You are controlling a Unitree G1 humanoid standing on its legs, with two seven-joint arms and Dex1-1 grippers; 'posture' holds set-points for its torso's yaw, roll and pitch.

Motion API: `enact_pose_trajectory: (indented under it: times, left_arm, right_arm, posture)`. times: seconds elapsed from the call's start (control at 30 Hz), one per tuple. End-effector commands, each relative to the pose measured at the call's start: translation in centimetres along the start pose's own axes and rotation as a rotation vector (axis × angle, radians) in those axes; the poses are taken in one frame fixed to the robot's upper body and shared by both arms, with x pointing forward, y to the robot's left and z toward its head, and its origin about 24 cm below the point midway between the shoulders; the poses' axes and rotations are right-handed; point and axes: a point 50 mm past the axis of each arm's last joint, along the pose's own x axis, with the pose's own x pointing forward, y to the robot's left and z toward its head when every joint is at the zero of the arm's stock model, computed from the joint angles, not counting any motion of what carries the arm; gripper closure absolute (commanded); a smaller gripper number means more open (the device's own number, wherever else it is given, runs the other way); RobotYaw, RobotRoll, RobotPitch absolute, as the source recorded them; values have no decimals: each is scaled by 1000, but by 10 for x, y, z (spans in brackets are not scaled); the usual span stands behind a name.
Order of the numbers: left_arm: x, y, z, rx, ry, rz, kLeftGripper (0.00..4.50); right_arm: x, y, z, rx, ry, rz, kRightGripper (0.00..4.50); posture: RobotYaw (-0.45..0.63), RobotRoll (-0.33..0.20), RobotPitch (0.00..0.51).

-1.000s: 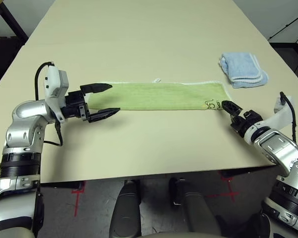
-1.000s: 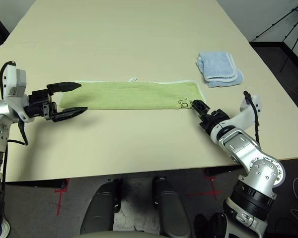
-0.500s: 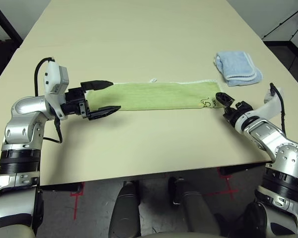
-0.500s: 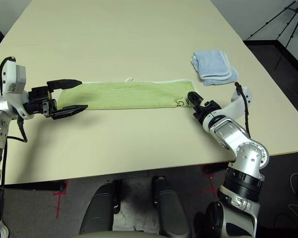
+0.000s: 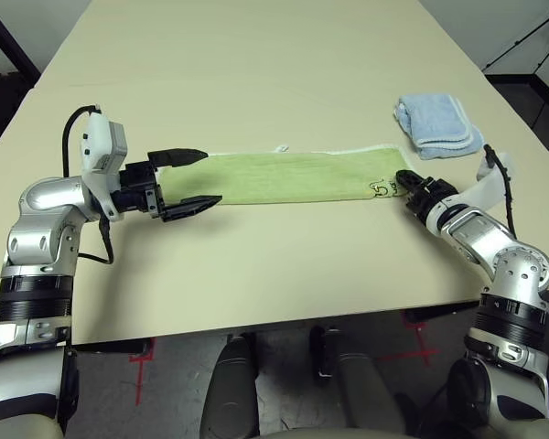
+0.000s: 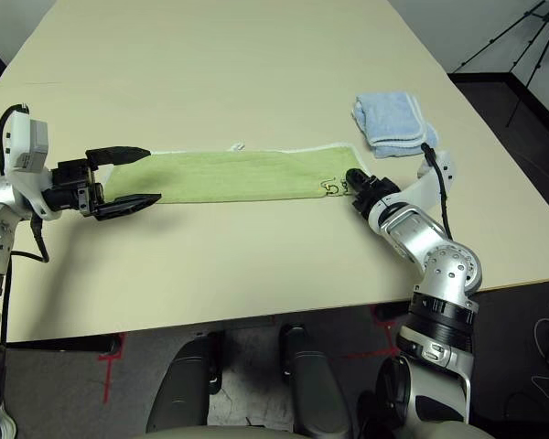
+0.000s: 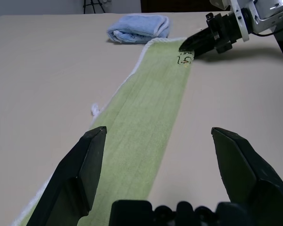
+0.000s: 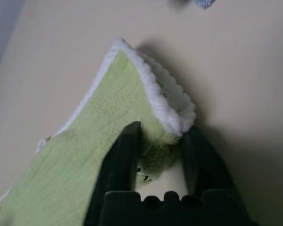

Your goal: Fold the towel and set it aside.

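2 ends of the long green towel (image 5: 288,176) are lined up with the grippers on the table (image 5: 256,73). Its marked corner is between the right gripper's closing fingers. The left gripper (image 5: 188,181) is spread wide and hovering by the other end.

Even, bright overhead light, soft shadows on the table (image 5: 284,55), slight blur close up.

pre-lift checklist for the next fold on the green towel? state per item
1. Right gripper pinching the marked corner of the light green terry towel: not yet, still closing.
2. Left gripper gripping the towel's other end: not ok, open, hovering.
3. Towel lying flat as a long strip: ok.
4. Small pale blue folded towel apart from the green one: ok.
5. Both layers caught on the right: cannot tell.
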Motion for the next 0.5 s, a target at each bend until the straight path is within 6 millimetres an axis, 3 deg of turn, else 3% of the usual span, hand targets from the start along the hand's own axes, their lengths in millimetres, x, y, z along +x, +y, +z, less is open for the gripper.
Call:
enact_pose_trajectory:
  times: [0.03,0.07,0.5]
  left_arm:
    - [1,-1,1,15,26,-14,0]
    - [1,-1,1,14,26,-14,0]
    - [3,-4,-1,12,21,1,0]
  right_arm:
    - [6,-5,-23,-3,114,-15,4155]
    - [6,-4,-23,-4,109,-8,4454]
    - [6,31,0,-17,-21,185,4454]
  posture:
    - [119,0,212]
    - [120,0,210]
    - [132,0,203]
